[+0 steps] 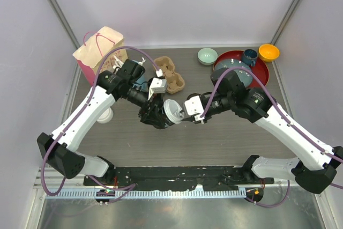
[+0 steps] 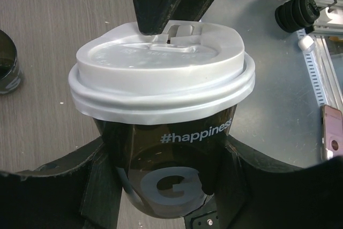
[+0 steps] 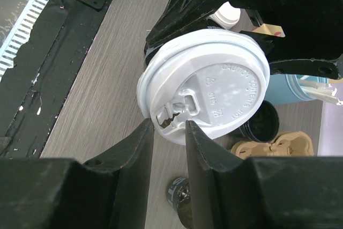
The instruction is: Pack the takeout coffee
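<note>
While left end effector [image 2: 165, 185] clamps glossy cup [image 2: 179, 151], right end effector [image 3: 169, 127] parted on white lid [image 3: 217, 81].

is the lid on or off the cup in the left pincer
On: the white lid covers the whole mouth of the black cup, its skirt wrapping the rim.

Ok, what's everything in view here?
black paper cup with white plastic lid: one, held tilted mid-table
stack of white lids: one, left side
pink-and-cream paper bag: one, far left
brown cardboard cup carrier: one, far centre
light-blue cup of utensils: one, beside carrier
pale green bowl: one, far side
round red tray: one, far right, holds dark-blue mug
orange bowl: one, far right corner
left gripper: black, shut on the tilted cup
right gripper: black, at its lid
</note>
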Robot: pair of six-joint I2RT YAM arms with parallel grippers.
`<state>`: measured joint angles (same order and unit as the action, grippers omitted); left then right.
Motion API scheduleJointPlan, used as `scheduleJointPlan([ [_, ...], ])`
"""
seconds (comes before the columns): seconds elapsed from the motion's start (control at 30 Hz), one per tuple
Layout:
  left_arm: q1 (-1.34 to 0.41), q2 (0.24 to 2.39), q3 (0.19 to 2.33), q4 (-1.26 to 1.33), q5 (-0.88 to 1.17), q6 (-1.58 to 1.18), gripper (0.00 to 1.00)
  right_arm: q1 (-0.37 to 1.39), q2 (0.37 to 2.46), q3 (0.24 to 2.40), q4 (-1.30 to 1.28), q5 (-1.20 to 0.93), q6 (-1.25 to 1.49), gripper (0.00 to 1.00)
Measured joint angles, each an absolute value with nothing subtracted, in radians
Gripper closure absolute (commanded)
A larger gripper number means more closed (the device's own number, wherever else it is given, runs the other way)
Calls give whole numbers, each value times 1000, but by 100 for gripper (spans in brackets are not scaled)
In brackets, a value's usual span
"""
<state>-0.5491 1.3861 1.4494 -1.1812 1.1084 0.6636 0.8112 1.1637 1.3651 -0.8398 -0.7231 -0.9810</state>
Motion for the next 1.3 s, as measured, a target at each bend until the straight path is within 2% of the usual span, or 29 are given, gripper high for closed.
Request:
scheduleJointPlan([
  [0.2, -545, 1387, 1449, -1172, 1115, 614, 44, 815, 1161, 1363, -835, -722, -981, 73],
  [0.57, -540, 1390, 1450, -1103, 1095, 470, 50, 815, 1127, 1290, -762, -719, -942, 78],
  [0.73, -537, 1395, 1451, -1081, 1093, 445, 50, 816, 1112, 1249, -725, -723, -916, 86],
  [0.93, -534, 1396, 1451, -1071, 1081, 474, 42, 820, 1112, 1247, -722, -707, -894, 98],
  [1.1, -530, 1399, 1440, -1043, 1069, 518, 30, 830, 1112, 1249, -733, -673, -895, 99],
  [1.3, -528, 1424, 1436, -1011, 1069, 566, 21, 836, 1113, 1249, -742, -627, -889, 99],
])
